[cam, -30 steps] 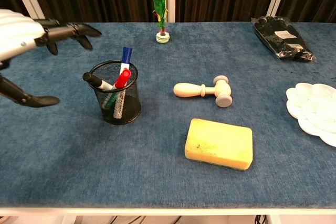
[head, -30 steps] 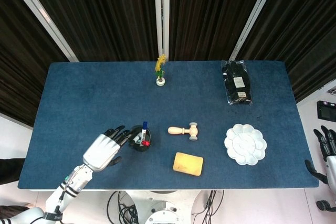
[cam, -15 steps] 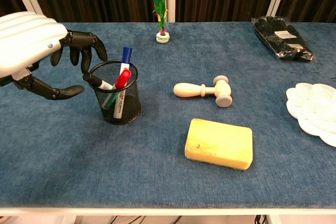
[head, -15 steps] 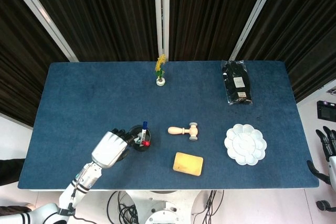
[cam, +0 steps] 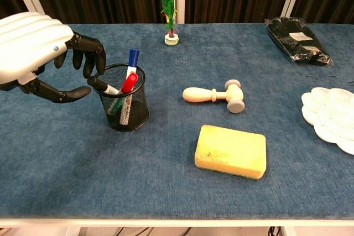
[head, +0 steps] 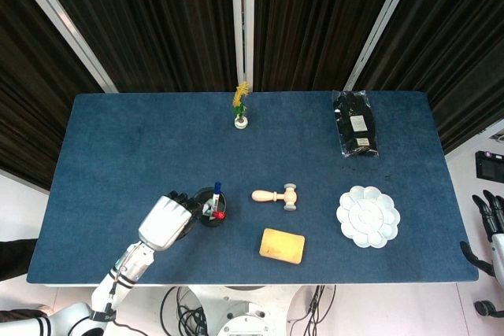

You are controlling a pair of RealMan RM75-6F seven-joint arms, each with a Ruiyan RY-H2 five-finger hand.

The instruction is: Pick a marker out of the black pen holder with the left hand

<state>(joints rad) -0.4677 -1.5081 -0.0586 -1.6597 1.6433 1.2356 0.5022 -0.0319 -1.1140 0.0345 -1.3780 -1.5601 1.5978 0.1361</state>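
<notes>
The black mesh pen holder (head: 208, 215) (cam: 121, 109) stands near the table's front left and holds a blue-capped marker (cam: 133, 59), a red-capped marker (cam: 128, 83) and a black-capped marker (cam: 98, 83) that leans left over the rim. My left hand (head: 167, 222) (cam: 36, 48) hovers just left of the holder. Its fingers (cam: 87, 59) curl down above the black cap and the thumb (cam: 69, 93) reaches in below it, with a gap between them; nothing is held. My right hand (head: 491, 219) hangs off the table's right edge, fingers extended and holding nothing.
A wooden mallet (head: 277, 196) (cam: 215, 95) lies right of the holder and a yellow sponge (head: 282, 245) (cam: 230, 151) in front of it. A white palette (head: 368, 217) sits at the right, a black packet (head: 355, 123) at the back right, a small flower vase (head: 241, 108) at the back centre.
My left hand has moved right up to the holder, and its fingers have curled down over the black-capped marker. The markers and holder have not moved.
</notes>
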